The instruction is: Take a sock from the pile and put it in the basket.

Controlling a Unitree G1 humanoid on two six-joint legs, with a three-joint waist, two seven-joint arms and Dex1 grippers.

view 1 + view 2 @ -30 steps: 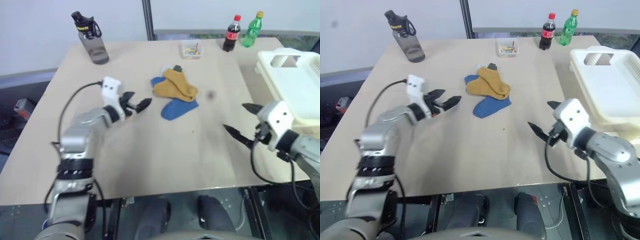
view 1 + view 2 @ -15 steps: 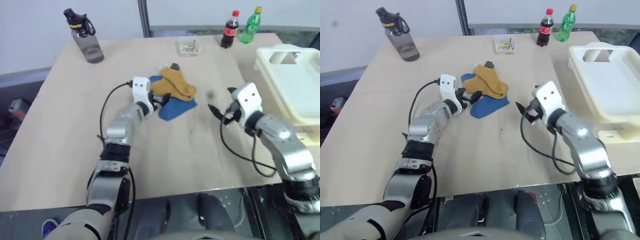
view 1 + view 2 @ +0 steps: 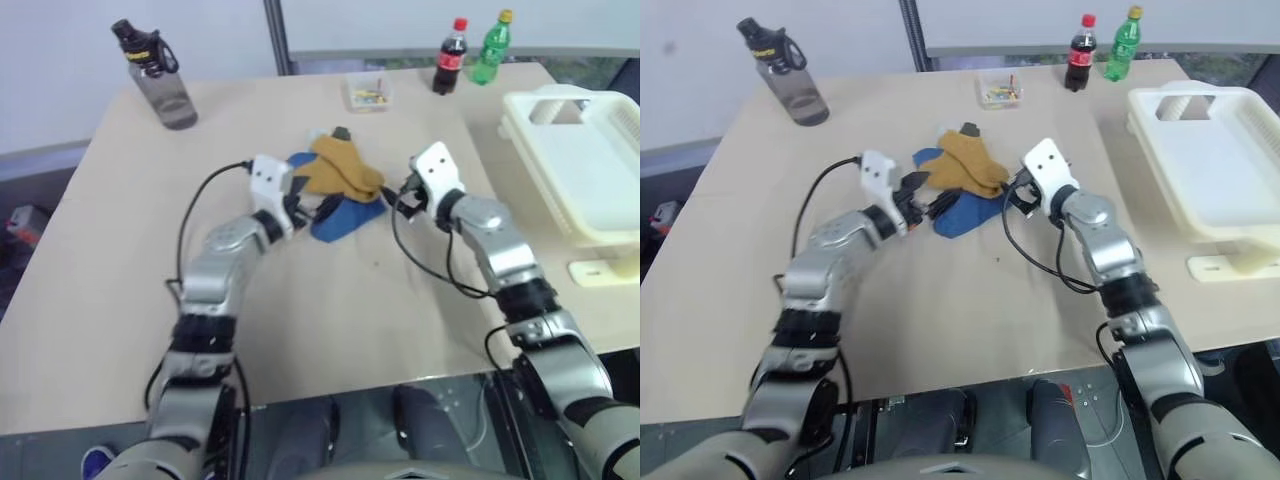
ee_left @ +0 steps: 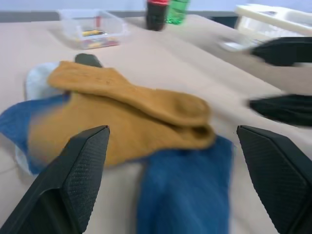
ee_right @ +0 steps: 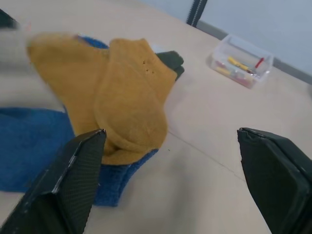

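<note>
The pile point(image 3: 343, 183) lies mid-table: mustard-yellow socks point(image 4: 131, 105) on top, a blue sock point(image 4: 187, 187) under them and a dark green one point(image 5: 170, 61) at the back. My left gripper point(image 3: 312, 207) is at the pile's left edge, level and open, with the socks between and just beyond its fingers point(image 4: 73, 185). From the other side, my right gripper point(image 3: 393, 192) is at the pile's right edge, also open, holding nothing; its fingers point(image 5: 63, 185) flank the mustard sock point(image 5: 126, 97). The white basket point(image 3: 522, 112) stands at the table's right edge.
A grey water bottle point(image 3: 160, 70) stands at the back left. A small clear tub point(image 3: 367, 93) sits behind the pile, with a cola bottle point(image 3: 448, 60) and a green bottle point(image 3: 485, 50) at the back right. Black cables loop from both wrists.
My right gripper swung from the table's front right up to the pile's right edge. My left gripper closed in on the pile's left edge. The camera view shifted too.
</note>
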